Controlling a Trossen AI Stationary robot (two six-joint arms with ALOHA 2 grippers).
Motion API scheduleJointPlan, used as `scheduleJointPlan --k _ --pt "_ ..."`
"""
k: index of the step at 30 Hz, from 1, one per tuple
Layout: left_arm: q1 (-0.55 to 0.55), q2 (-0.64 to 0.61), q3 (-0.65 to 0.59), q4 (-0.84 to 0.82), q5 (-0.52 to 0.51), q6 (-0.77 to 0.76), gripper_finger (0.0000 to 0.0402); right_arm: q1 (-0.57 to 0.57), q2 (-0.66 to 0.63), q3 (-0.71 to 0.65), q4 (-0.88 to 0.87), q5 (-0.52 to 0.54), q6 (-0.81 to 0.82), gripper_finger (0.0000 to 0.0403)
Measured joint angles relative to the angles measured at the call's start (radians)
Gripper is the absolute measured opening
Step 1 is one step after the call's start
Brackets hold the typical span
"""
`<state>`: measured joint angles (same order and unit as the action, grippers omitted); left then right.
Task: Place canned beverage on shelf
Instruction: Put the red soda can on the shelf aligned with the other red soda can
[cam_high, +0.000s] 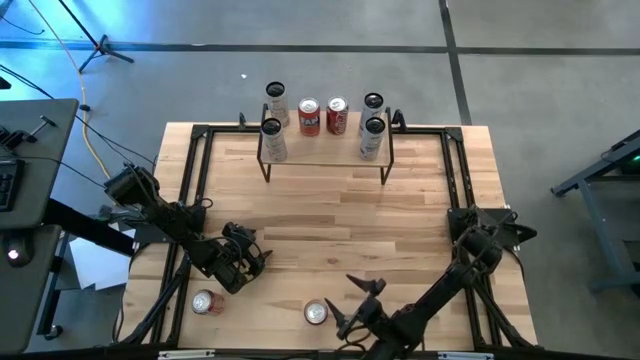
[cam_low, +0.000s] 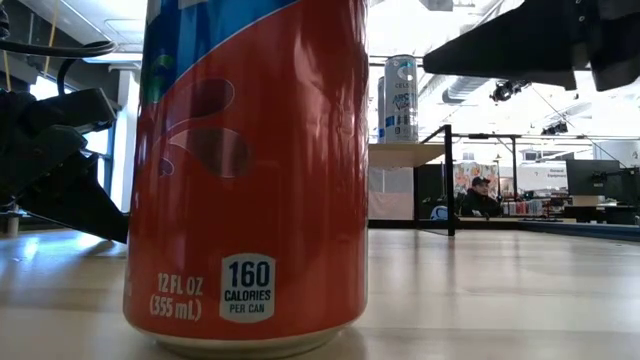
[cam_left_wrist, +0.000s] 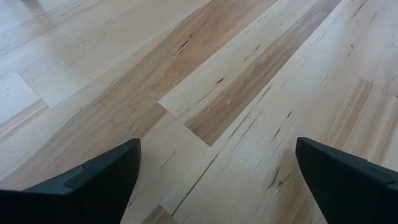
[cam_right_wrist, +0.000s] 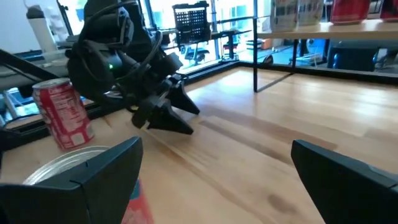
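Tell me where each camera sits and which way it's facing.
High: overhead, angled down and forward; both arms, shelf.
Low: table height, facing across; orange can fills the view.
Left wrist: points at bare tabletop past open left gripper.
Right wrist: past open right gripper, sees the left arm.
Shared: red can appears in high view too.

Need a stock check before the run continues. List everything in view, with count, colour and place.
Low riser shelf with light wooden top on black legs: one, at the table's far edge.
Silver-white tall cans: four, two at each end of the shelf.
Red cans on shelf: two, mid shelf.
Red cans on tabletop: two, near edge; second centre.
Wooden tabletop with black rails: one.
Person: one, seated in the room behind.
Left gripper: open, near left can.
Right gripper: open, beside centre can.
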<state>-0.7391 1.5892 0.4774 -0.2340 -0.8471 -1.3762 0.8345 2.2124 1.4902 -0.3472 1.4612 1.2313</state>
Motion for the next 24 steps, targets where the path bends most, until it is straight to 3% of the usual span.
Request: scheduleJointPlan --k 11,16,19,24 --pt "0.0 0.0 0.0 0.0 0.0 0.0 0.04 0.007 0.0 0.0 0.009 0.018 0.117 0.0399" --pt "0.0 0.0 0.0 0.001 0.0 0.0 0.04 -0.027 -0.063 0.0 -0.141 0.068 0.163 0.0399" --pt "0.0 0.0 0.0 0.0 0.0 0.0 0.04 -0.058 -0.129 0.001 -0.204 -0.001 0.115 0.0399" --pt "0.0 0.0 0.0 0.001 0.0 0.0 0.04 -0.113 -0.214 0.001 -0.198 -0.181 -0.166 0.0399"
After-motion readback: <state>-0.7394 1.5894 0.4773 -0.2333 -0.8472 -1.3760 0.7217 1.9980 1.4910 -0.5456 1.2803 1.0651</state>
